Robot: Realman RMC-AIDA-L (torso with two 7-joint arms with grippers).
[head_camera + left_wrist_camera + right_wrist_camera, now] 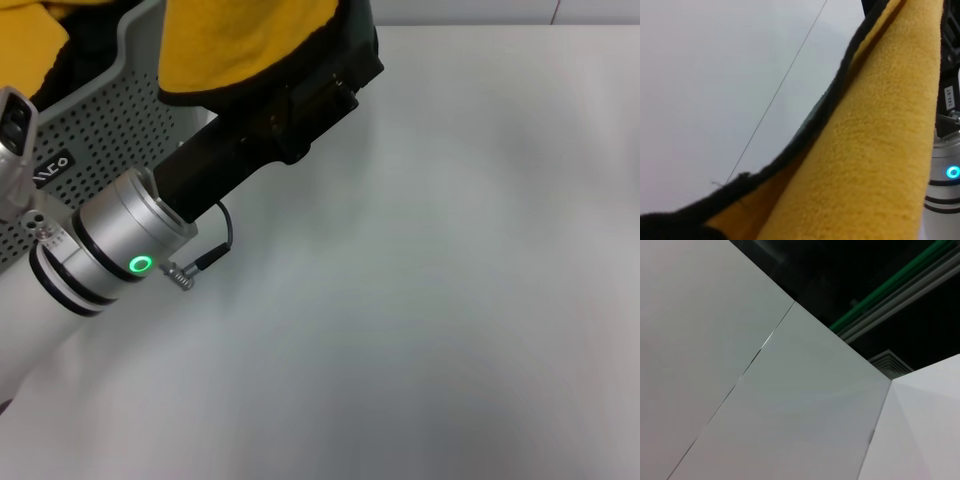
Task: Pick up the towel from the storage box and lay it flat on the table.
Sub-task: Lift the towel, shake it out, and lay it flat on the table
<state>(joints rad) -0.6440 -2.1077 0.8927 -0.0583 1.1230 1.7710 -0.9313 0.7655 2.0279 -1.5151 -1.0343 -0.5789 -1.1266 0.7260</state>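
One perforated grey box [110,120] stands far left on one white table [430,280]. Two yellow cloths show: one draped towel [240,40], another bunched cloth [25,50] inside.

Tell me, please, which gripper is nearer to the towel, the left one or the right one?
Left. The left gripper is at the towel, whose yellow cloth drapes over it by the storage box. The right gripper appears only at the right edge of the left wrist view, and it is farther away.

The left arm [70,270] reaches forward and up across the view, its silver wrist ring lit green, the black gripper body [290,110] raised at its far end (its fingers hidden from sight). The right arm shows only in part.
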